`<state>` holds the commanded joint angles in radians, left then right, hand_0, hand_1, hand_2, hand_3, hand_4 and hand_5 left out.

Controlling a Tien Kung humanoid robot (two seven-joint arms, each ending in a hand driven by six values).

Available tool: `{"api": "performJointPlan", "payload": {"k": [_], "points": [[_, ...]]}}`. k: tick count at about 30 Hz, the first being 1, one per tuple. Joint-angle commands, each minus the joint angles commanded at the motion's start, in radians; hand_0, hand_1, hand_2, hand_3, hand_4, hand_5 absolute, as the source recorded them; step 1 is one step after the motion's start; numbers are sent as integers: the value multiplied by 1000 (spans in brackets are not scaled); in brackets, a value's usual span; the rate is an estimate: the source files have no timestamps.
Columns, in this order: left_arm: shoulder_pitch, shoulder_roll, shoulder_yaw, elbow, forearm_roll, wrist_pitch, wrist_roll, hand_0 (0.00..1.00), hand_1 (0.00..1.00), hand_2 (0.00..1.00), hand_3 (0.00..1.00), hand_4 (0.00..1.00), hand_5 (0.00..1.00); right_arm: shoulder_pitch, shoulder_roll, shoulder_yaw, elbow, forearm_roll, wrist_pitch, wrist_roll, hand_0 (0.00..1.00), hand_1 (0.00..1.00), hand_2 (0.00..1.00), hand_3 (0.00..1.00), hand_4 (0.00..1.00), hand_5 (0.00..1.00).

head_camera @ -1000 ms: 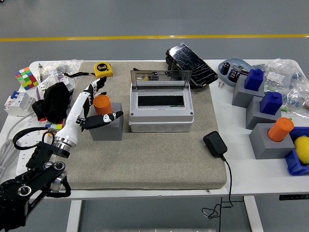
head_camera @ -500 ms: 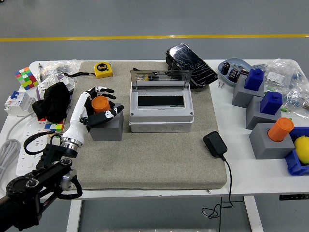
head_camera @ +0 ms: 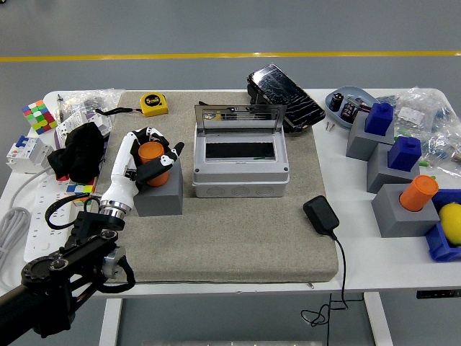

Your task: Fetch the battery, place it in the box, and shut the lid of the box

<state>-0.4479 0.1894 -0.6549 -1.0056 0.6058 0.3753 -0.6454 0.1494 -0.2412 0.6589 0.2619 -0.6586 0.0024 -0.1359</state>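
An orange cylindrical battery (head_camera: 151,153) stands upright in a grey block (head_camera: 160,194) on the left of the grey mat. My left hand (head_camera: 155,148) reaches in from the lower left, and its fingers and thumb are curled around the battery, which still sits in the block. The grey box (head_camera: 240,180) stands at the mat's middle, just right of the block. Its transparent lid (head_camera: 240,117) is open and stands upright at the back. A second orange battery (head_camera: 419,192) sits in a grey block at the right. My right arm is out of view.
A yellow tape measure (head_camera: 153,104) lies behind the block. A black charger (head_camera: 321,215) and its cable lie right of the box, and a black device (head_camera: 284,97) behind it. Blue blocks (head_camera: 404,153) stand at the right. A black cloth (head_camera: 79,150) and a colour cube (head_camera: 39,116) lie at the left.
My left hand has moved in from beside the block and its fingers have closed around the orange battery. The forearm has swung right. The box and lid have not moved.
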Motion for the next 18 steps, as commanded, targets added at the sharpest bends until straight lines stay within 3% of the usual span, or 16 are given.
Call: {"api": "performJointPlan", "payload": {"k": [3, 9, 14, 17, 18], "points": [[-2, 7, -6, -23, 19, 4, 0, 74, 52, 213, 254, 779, 2, 0, 0, 1, 0, 0, -1, 1, 667, 667, 675, 551, 896, 495], [-29, 36, -14, -150, 197, 40, 8, 61, 48, 212, 251, 801, 2, 1, -2, -1, -2, 1, -2, 3, 665, 666, 674, 550, 896, 494], [-93, 36, 37, -224, 351, 49, 100, 57, 47, 211, 252, 824, 2, 2, -3, -4, 0, 2, -2, 4, 665, 667, 674, 550, 896, 494], [-156, 16, 99, -217, 444, 40, 175, 57, 47, 211, 252, 824, 2, 5, -4, -7, 1, 2, -3, 4, 665, 667, 674, 550, 896, 494], [-171, 10, 114, -211, 465, 36, 190, 54, 47, 219, 256, 870, 2, 5, -4, -8, 2, 3, -3, 5, 665, 666, 674, 550, 896, 493]]}}
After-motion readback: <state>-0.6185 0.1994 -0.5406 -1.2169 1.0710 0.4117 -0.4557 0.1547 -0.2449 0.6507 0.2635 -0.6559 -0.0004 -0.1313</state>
